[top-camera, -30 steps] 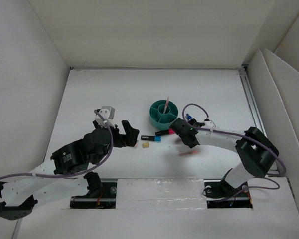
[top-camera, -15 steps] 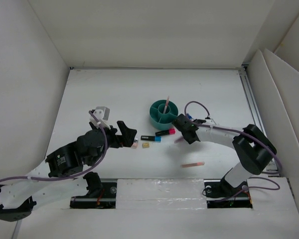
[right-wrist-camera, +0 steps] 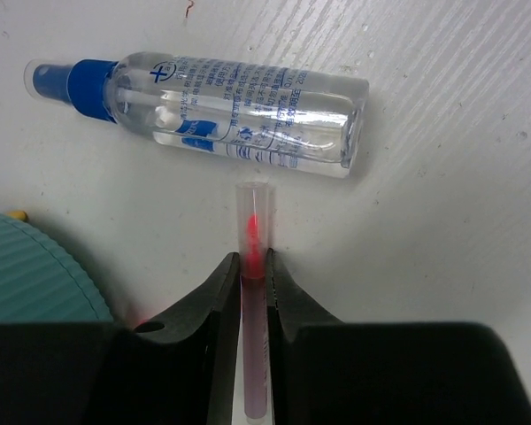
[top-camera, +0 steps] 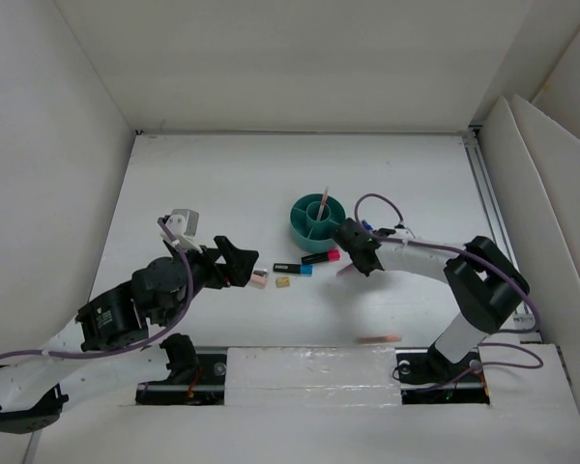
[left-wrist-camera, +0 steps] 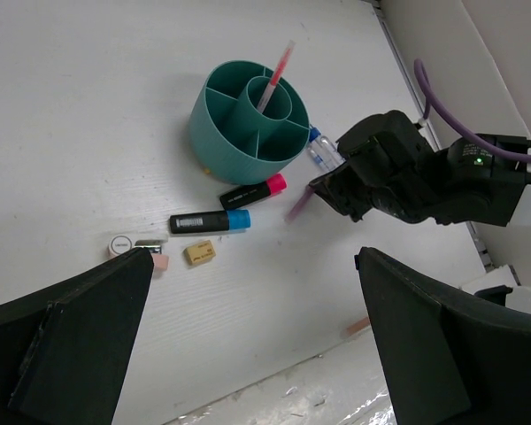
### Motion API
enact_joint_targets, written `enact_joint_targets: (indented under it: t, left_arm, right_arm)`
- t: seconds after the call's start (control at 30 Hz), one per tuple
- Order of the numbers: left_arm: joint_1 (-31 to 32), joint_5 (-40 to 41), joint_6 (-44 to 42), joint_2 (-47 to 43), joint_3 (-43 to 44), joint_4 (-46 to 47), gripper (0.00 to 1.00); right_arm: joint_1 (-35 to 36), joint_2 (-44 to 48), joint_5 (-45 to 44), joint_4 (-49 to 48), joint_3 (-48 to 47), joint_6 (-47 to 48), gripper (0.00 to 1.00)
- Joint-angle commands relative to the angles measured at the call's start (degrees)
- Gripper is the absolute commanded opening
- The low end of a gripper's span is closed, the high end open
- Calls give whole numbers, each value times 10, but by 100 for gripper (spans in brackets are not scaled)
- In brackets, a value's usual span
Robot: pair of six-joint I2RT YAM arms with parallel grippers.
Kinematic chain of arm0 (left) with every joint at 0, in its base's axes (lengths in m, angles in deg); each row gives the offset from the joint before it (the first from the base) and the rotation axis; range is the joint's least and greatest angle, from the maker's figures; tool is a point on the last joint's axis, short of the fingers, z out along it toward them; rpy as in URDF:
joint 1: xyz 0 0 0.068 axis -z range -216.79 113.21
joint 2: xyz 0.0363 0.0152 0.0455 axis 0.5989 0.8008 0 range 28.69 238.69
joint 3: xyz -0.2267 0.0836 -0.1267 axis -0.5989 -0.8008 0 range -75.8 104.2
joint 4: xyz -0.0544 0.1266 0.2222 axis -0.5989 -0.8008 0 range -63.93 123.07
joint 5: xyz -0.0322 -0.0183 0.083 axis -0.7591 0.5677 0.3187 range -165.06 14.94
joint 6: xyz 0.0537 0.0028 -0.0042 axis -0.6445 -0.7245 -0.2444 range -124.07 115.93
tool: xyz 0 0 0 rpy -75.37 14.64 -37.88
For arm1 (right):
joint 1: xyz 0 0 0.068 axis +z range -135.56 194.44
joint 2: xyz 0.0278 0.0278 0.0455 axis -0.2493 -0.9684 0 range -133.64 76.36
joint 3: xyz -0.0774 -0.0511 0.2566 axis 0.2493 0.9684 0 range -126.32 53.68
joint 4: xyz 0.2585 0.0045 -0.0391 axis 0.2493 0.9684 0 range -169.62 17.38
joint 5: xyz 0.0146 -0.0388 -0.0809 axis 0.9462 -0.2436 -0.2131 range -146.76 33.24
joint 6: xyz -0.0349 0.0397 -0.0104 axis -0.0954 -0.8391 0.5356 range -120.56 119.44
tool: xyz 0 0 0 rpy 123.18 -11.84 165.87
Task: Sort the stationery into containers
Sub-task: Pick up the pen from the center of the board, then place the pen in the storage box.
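Pen (right-wrist-camera: pixel 252 221): thin, pink, pinched between the two fingers of the right gripper (right-wrist-camera: pixel 252 262). The jaws are drawn in tight on the barrel. The clear capped end sticks out past the fingertips and points at the side of the bottle (right-wrist-camera: pixel 221 111), close to it with a small gap. The bottle lies flat on the table (top-camera: pixel 222 184), blue cap toward the organizer (right-wrist-camera: pixel 26 274), whose teal wall sits just beside the gripper.

Right arm: stretched low from its base out to the left, forearm nearly level, gripper on the near right side of the organizer.

A second pen (top-camera: pixel 324 201) stands tilted in the organizer's centre cup. A third pen (top-camera: pixel 379 339) lies at the table's near edge, well apart from both grippers.

Pink marker (top-camera: pixel 321 257) and blue marker (top-camera: pixel 293 269) lie staggered side by side just left of the right gripper. Block (top-camera: pixel 282 281) and eraser (top-camera: pixel 259 279) lie near the blue marker.

Left gripper (top-camera: pixel 240 263): spread wide, holding nothing, fingertips well above the table. Left arm: folded, elbow raised, wrist angled right.
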Motion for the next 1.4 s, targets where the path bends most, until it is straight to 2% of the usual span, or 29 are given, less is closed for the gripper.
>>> enact_joint_targets:
  t: [0.0, 0.13, 0.33, 0.67, 0.77, 0.8, 0.9, 0.93, 0.97, 1.0, 1.03, 1.13, 1.27, 1.37]
  left_arm:
    - [2, 1, -8, -2, -1, 14, 100]
    - [2, 1, -8, 4, -1, 14, 100]
    - [2, 1, -8, 4, -1, 14, 100]
    - [2, -16, -14, 9, -6, 24, 100]
    - [2, -11, -14, 9, -6, 24, 100]
    - [2, -4, -14, 9, -6, 24, 100]
    - [2, 21, 5, 9, -6, 10, 100]
    - [2, 27, 10, 9, -1, 10, 100]
    - [2, 38, 10, 4, -1, 3, 100]
    - [2, 38, 17, 4, -1, 3, 100]
    - [2, 43, 17, 4, -1, 3, 100]
    - [2, 49, 22, 4, -1, -2, 100]
    - [2, 49, 22, 18, -1, -2, 100]
    - [2, 49, 17, 33, -1, -2, 100]
  right_arm:
    - [16, -13, 51, 30, 4, -10, 0]
    - [31, 14, 44, 43, -1, -10, 0]
    - [78, 103, -28, 94, -18, -47, 0]
    - [97, 196, -131, 215, -71, -47, 0]
    - [103, 212, -191, 215, -95, -12, 0]
    - [111, 219, -209, 206, -95, 38, 0]
    - [123, 243, -270, 49, -86, 201, 0]
    - [124, 265, -275, -109, -71, 367, 0]
    - [130, 280, -267, -203, -48, 455, 0]
    - [130, 295, -248, -294, 6, 533, 0]
    - [130, 326, -225, -451, 32, 656, 0]
    - [110, 351, -26, -670, 106, 828, 0]
    - [105, 299, 38, -758, 105, 944, 0]
    - [98, 265, 68, -803, 97, 984, 0]
